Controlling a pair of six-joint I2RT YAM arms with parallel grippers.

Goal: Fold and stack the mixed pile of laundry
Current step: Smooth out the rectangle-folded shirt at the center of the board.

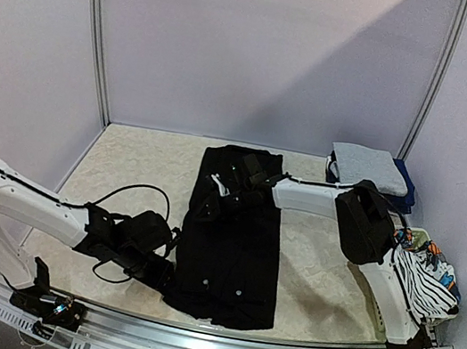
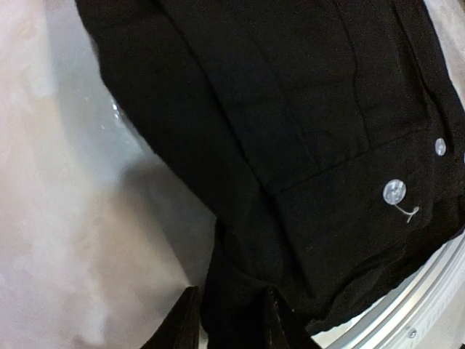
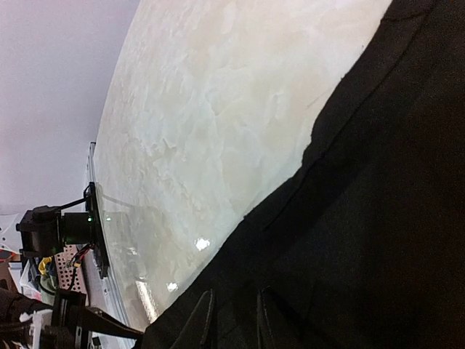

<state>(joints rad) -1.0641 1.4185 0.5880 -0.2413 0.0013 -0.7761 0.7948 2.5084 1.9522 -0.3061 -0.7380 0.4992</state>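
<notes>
A large black top point(image 1: 234, 247) lies flat as a long strip down the middle of the table. My left gripper point(image 1: 170, 267) sits at its near left corner. In the left wrist view black cloth point(image 2: 290, 109) with white buttons point(image 2: 393, 192) fills the gap of the left gripper point(image 2: 231, 320), which is closing on it. My right gripper point(image 1: 211, 199) reaches over to the top's left edge further back. In its wrist view the right gripper point(image 3: 234, 320) is shut on a fold of the black cloth point(image 3: 378, 218). A striped and printed heap point(image 1: 426, 274) lies at the right edge.
A folded grey shirt point(image 1: 366, 166) rests on a navy piece point(image 1: 405, 185) at the back right corner. A metal rail point(image 1: 214, 334) runs along the table's near edge. Bare marbled tabletop point(image 1: 140, 167) shows left of the black top. White walls enclose the back and sides.
</notes>
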